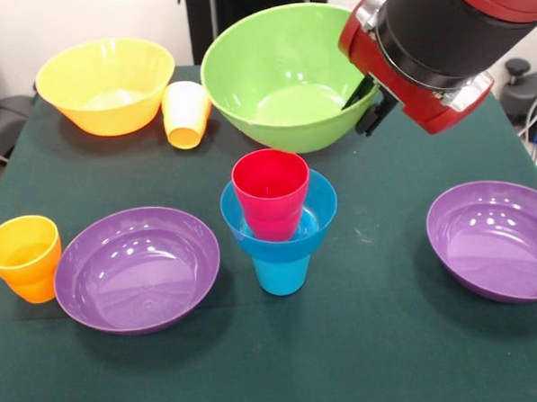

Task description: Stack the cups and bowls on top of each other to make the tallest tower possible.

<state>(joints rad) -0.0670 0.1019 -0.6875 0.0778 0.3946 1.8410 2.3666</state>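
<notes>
A blue cup (pixel 281 274) stands on the green table with a small blue bowl (pixel 319 218) on it and a red cup (pixel 270 194) upright inside that bowl. Just above and behind this tower the lime green bowl (pixel 280 74) is tilted, its opening toward the camera. My gripper (pixel 364 106) is shut on its right rim, one dark finger inside and one outside. A yellow cup (pixel 186 113) lies on its side beside the orange-yellow bowl (pixel 105 83) at the back left. An orange cup (pixel 24 257) stands at the left edge.
Two shallow purple bowls rest on the table, one (pixel 137 266) left of the tower touching the orange cup, the other (pixel 497 238) at the right edge. The thick red and black arm (pixel 440 39) fills the upper right above the table.
</notes>
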